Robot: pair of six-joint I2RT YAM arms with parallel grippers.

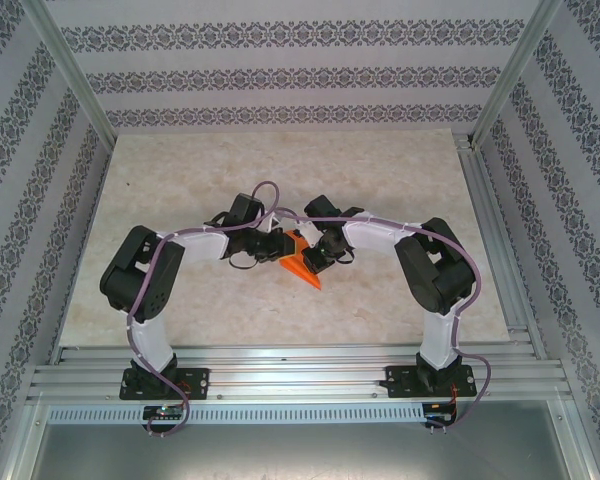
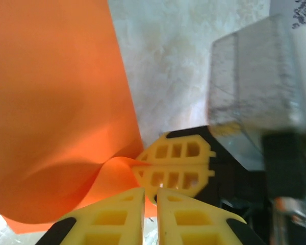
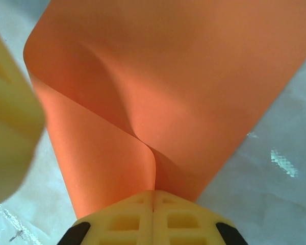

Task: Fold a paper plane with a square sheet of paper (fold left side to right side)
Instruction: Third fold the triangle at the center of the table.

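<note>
The square sheet of paper [image 1: 302, 264] is bright orange and sits partly lifted and curled at the middle of the table, between my two grippers. My right gripper [image 3: 153, 194] is shut on its near edge, and the sheet [image 3: 168, 76] bulges up into a soft fold from that pinch. In the left wrist view, the right gripper's yellow fingers [image 2: 176, 163] clamp a corner of the paper [image 2: 56, 102]. My left gripper [image 2: 150, 193] hovers just in front of them, over the paper. Its jaws are almost together, with a thin slit between them and nothing in it.
The marble-patterned tabletop [image 1: 180, 190] spreads around the paper. Patterned walls and metal frame posts [image 1: 70, 70] enclose it. A metal rail [image 1: 300, 370] runs along the near edge by the arm bases. A blurred yellow finger [image 3: 7, 132] of the left gripper stands close at the left.
</note>
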